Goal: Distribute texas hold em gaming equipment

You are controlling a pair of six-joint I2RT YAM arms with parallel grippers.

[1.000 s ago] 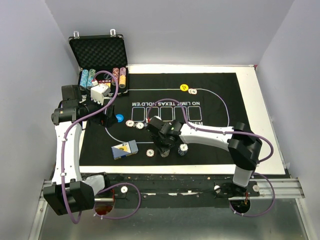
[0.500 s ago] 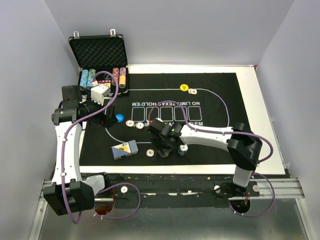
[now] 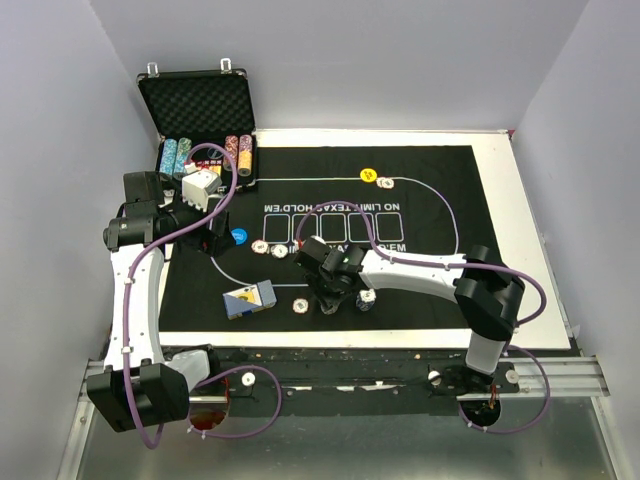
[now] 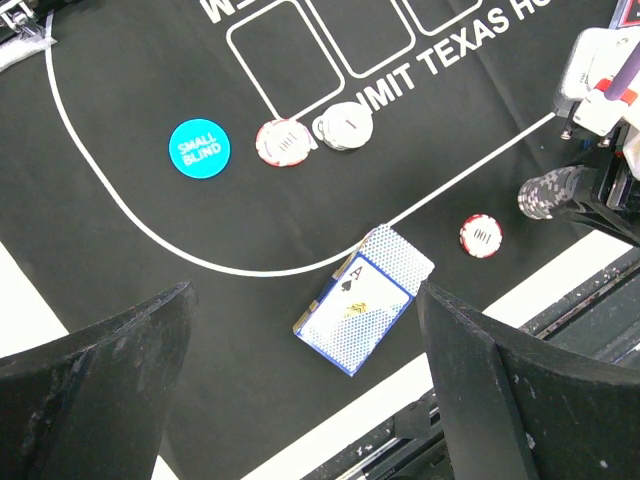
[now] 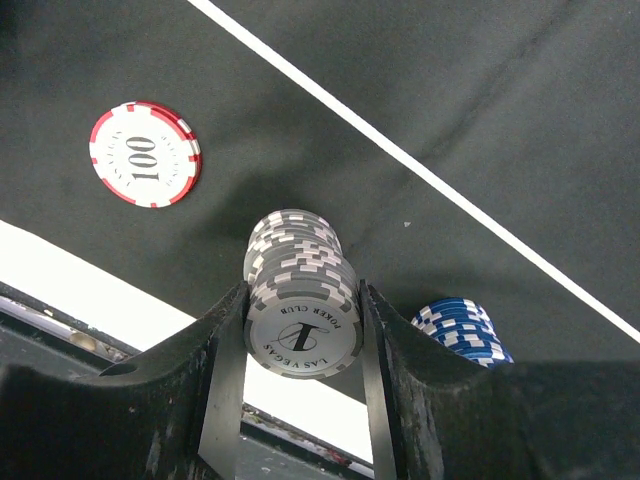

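Right gripper (image 5: 302, 296): jaws clamped on both sides of a stack of grey-and-white chips (image 5: 300, 300), pads touching the stack's edge. The top chip reads "LAS VEGAS POKER CLUB" around a large 1, and the rims are striped grey and white. The stack sits on the black mat (image 3: 430, 200) near its front edge, just outside the white curved line.

Close to that stack:
- A single red-and-white chip (image 5: 145, 153) marked 100 lies flat to one side, apart from the stack.
- A short stack of blue-and-white chips (image 5: 462, 330) is on the other side, partly hidden behind a finger.

Left gripper (image 3: 214, 240): jaws spread wide with nothing between them, hovering above the mat's left end. Its dark fingers (image 4: 100, 380) frame the wrist view.

In the left wrist view:
- A boxed deck of cards (image 4: 365, 298) has a blue patterned back and an ace of spades on its face. It lies askew across the white curve.
- A round blue button (image 4: 199, 148) printed SMALL BLIND lies inside the curve.
- Another red-and-white chip (image 4: 284, 140) touches a white chip (image 4: 345, 125) below the printed card boxes.

A yellow button (image 3: 368, 175) lies at the mat's far edge. The open case (image 3: 195, 105) stands at the far left with rows of chips inside.
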